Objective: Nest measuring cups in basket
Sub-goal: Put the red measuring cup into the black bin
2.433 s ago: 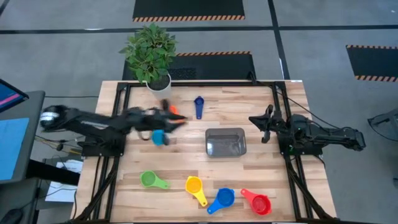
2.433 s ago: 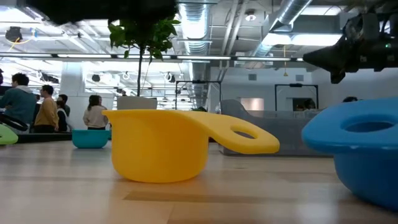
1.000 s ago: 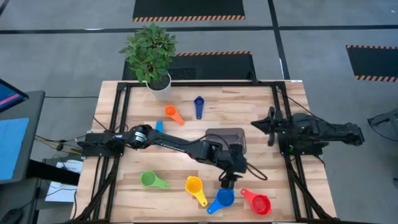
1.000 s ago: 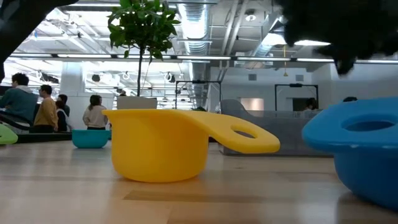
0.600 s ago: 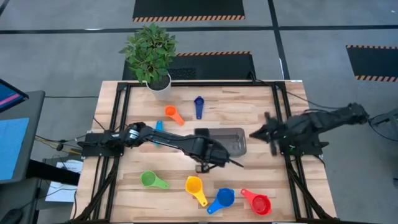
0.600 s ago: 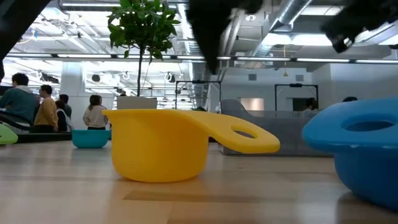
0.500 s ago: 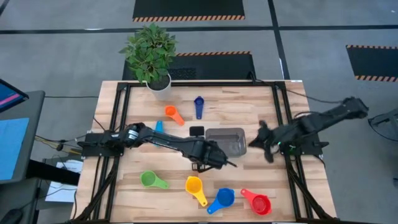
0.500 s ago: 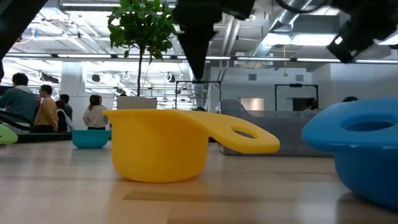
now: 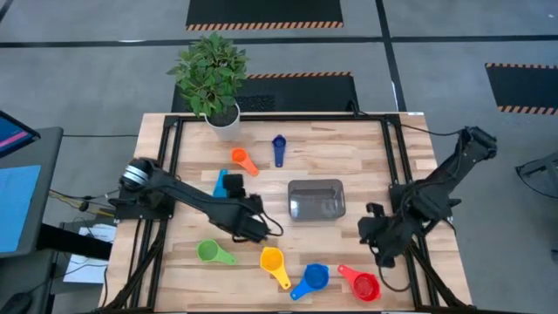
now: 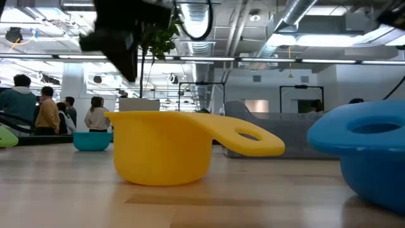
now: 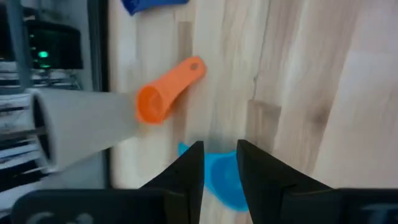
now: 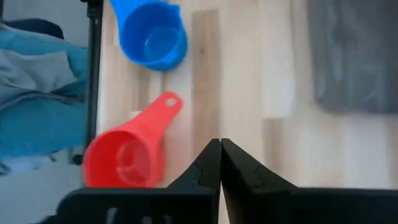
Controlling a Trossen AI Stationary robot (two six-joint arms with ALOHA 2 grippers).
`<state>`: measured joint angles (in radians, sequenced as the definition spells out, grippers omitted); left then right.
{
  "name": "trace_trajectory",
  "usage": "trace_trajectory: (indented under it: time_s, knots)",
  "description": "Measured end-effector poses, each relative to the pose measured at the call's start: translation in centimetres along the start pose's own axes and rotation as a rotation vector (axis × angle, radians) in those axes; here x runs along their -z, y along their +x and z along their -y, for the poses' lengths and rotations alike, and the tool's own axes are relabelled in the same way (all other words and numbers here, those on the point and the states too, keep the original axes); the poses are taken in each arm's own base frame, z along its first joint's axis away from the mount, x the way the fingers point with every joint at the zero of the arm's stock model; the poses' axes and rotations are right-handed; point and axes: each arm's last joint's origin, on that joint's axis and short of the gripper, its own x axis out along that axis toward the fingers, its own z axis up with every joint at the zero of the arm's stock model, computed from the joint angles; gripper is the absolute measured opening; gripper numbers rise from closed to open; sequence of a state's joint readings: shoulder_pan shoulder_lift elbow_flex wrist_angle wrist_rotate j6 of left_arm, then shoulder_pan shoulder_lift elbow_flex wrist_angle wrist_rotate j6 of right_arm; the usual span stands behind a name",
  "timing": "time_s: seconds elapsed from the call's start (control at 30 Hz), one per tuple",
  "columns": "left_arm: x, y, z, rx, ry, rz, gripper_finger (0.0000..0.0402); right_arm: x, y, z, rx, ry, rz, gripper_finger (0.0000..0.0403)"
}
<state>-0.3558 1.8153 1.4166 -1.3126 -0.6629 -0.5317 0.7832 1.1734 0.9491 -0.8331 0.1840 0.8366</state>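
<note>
The dark grey basket [image 9: 316,199] lies empty at mid-table. Seven cups rest on their bottoms on the wood. They are orange [image 9: 243,160], dark blue [image 9: 279,149], light blue [image 9: 221,185], green [image 9: 211,253], yellow [image 9: 274,263], blue [image 9: 311,279] and red [image 9: 362,284]. My left gripper [image 9: 255,228] hovers between the light blue and yellow cups. Its fingers [image 11: 196,168] stand narrowly open and empty, and the light blue cup [image 11: 219,180] shows beyond them. My right gripper [image 9: 380,244] is shut [image 12: 219,152] and empty, above the wood between the basket [image 12: 354,56] and the red cup [image 12: 124,160].
A white plant pot [image 9: 223,118] stands at the far left edge. Black frame rails [image 9: 397,166] run along both sides of the table. In the low view the yellow cup [image 10: 164,149] and the blue cup [image 10: 367,158] fill the foreground. People sit in the room behind.
My left gripper has risen from just above the blue cup and swung toward the table's left, past the basket's near side. My right gripper has come from the right edge toward the near edge, closer to the red cup. No cup has moved.
</note>
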Motion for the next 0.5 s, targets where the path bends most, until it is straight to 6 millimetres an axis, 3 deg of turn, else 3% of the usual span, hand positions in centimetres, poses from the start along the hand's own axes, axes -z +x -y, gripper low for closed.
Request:
trace_trajectory:
  time_s: [0.2, 0.5]
  knots:
    - [1.9, 1.6, -0.1, 0.099, -0.148, 0.161, 0.0087, 1.4, 2.2, -1.5, 0.059, 0.142, -0.087, 0.0060]
    - [1.3, 1.4, 0.0, 0.137, -0.168, 0.259, 0.0087, 3.8, 5.0, -4.2, 0.040, 0.292, -0.236, 0.0081]
